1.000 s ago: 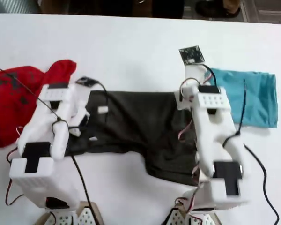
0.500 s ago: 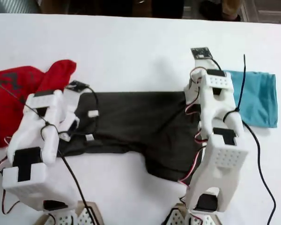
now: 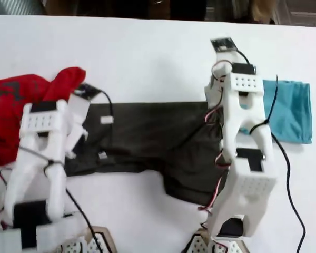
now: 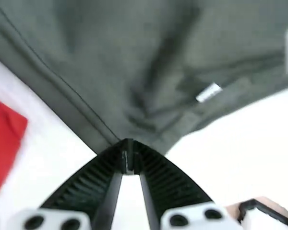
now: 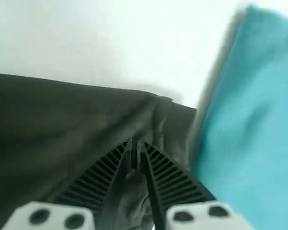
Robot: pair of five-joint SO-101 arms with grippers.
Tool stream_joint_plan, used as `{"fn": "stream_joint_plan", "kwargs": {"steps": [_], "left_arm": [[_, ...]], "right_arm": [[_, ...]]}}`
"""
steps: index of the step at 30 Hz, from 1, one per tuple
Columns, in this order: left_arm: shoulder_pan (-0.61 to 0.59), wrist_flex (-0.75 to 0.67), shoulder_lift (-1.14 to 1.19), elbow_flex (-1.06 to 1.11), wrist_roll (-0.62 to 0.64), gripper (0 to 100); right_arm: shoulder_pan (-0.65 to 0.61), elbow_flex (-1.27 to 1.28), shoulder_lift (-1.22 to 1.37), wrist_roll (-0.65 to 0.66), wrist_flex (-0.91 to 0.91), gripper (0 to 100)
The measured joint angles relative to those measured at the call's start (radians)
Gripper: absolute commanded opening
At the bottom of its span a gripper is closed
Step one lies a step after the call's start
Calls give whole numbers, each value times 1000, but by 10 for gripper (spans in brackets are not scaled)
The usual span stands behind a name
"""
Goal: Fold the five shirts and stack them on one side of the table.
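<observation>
Pinching opposite ends of the dark grey shirt (image 3: 147,132) spread on the bench (image 3: 147,52) between the red shirt (image 3: 10,105) and the teal shirt (image 3: 289,110), the left tool (image 4: 127,148) and right tool (image 5: 135,148) are each clamped on little fabric, which may slip free if pulled unevenly.

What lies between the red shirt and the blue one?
In the high view, the dark shirt lies spread between the red shirt and the blue shirt, the left gripper and right gripper each pinching one end.
</observation>
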Motion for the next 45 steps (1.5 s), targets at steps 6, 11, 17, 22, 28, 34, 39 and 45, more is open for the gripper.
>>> {"fn": "stream_joint_plan", "kwargs": {"steps": [6, 11, 17, 22, 28, 34, 39, 45], "left_arm": [[0, -169, -143, 281, -49, 28], [-60, -304, -114, 351, -81, 28], [-141, -331, 43, 296, -158, 28], [-164, -310, 117, 235, -164, 28], [-166, -212, 124, 153, -166, 28], [-167, -54, 0, 52, -164, 28], [-117, 58, -106, -3, -157, 28], [-75, 58, -126, -34, -84, 28]], "right_arm": [[-38, 0, -144, 3, 92, 21], [-37, 0, -206, 3, 183, 21], [-38, 0, -259, 38, 264, 21], [-44, 115, -324, 69, 242, 21], [-43, 390, -408, 163, 163, 21], [-115, 681, -687, 328, 144, 33], [-158, 953, -898, 405, 97, 206], [-158, 1165, -945, 488, 60, 211]]}}
